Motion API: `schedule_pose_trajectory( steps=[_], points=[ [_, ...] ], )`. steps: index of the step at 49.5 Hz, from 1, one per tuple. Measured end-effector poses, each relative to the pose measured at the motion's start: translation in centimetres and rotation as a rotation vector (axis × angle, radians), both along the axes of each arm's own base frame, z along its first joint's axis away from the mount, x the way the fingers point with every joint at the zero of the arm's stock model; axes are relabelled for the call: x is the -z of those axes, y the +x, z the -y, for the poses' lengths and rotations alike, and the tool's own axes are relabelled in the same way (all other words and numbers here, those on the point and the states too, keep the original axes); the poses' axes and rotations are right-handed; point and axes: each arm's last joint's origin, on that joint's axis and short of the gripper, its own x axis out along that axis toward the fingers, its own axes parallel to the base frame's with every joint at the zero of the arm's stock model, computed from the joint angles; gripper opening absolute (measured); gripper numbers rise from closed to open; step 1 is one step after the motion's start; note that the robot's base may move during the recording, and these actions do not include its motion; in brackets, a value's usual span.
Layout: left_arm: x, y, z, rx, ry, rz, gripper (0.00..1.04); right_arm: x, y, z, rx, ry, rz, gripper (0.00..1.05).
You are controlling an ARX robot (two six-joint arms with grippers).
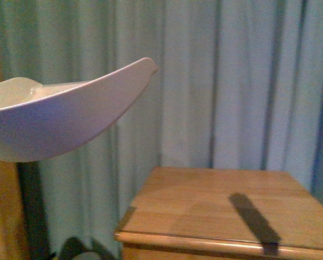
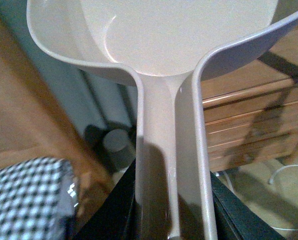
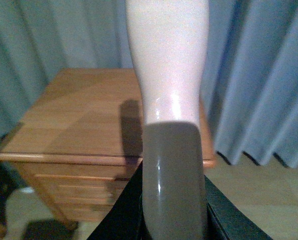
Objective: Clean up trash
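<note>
L tool clamped on dustpan handle, pan raised high at left; R tool clamped on pale grey-ended handle; drawer cabinet ahead, in front of curtain; checked bedding near L tool; trash position: cannot tell.

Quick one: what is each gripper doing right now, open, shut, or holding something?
Left gripper: shut on the dustpan, gripped by its handle.
Right gripper: shut on a pale, grey-ended tool handle; which tool cannot be told.

Wooden drawer cabinet, pale blue curtain behind, checkered bedding
</note>
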Motion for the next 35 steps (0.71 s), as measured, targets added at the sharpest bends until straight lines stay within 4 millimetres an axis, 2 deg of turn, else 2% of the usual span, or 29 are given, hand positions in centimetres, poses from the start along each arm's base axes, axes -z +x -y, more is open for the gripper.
schedule_pose_trajectory(
  steps=[35],
  points=[
    [0.11, -0.03, -0.05, -0.007, 0.001, -0.001, 0.27, 0.07, 0.07, -0.06, -0.002, -0.002, -0.004, 0.19]
  ],
)
